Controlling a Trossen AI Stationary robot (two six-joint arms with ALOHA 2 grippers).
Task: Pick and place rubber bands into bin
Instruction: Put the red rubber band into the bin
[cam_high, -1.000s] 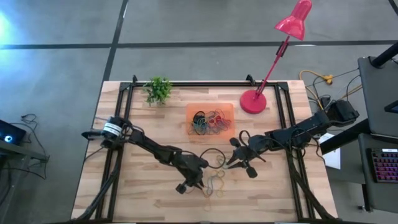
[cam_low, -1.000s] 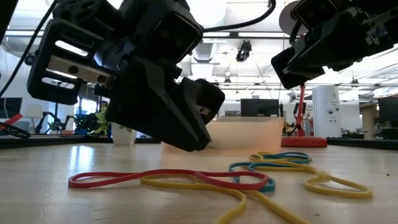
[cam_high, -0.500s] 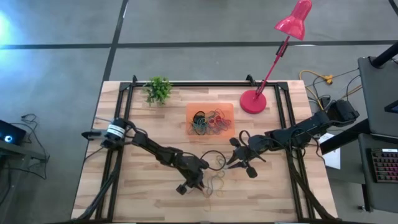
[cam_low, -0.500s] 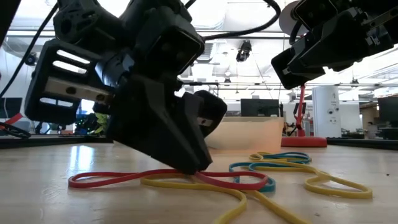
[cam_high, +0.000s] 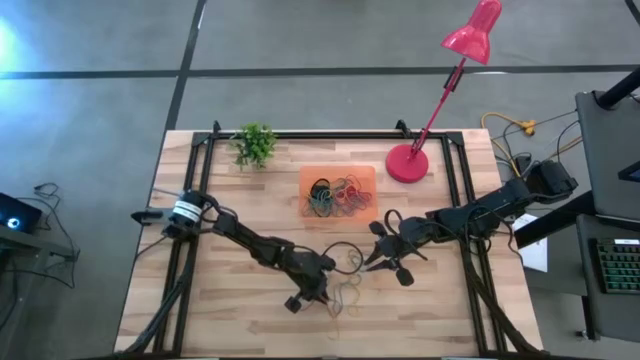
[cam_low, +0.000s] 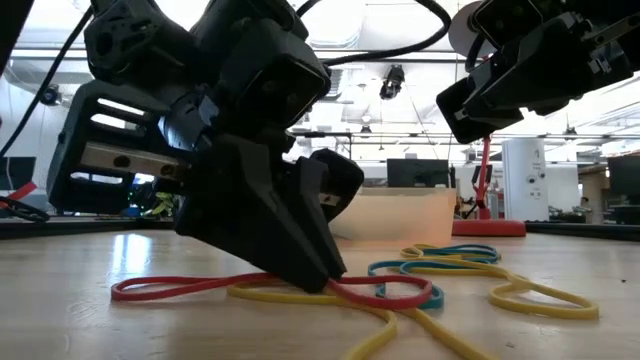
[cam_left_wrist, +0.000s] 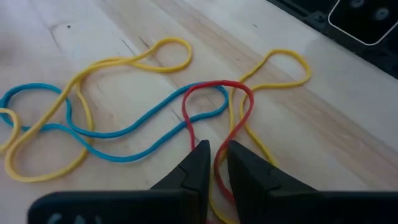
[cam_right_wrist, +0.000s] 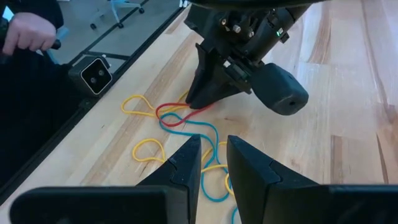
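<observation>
The loose rubber bands lie in a small tangle on the bare wood of the desk, near its front edge and between the two arms: thin loops in yellow, blue and red, overlapping one another. A red rubber band crosses a blue one and a yellow one, and its near strand runs straight between the tips of the left claw.

The bin sits toward the middle-back of the desk, well apart from the loose tangle, a shallow orange tray holding a heap of bands in dark, red, green and blue, too small in the high view to tell one from another. A red lamp base stands just beside it, and a small green plant is near the back left corner.

The left claw is pressed down onto the desk, its fingers drawn nearly together with only a narrow slit between them, the red rubber band's strand lying in that slit. The right claw hangs above the desk beside the tangle, fingers a small gap apart, holding nothing.

Compared with a second ago, the left claw has dropped from hovering above the bands to touching the wood at the red loop; the right claw has not moved
</observation>
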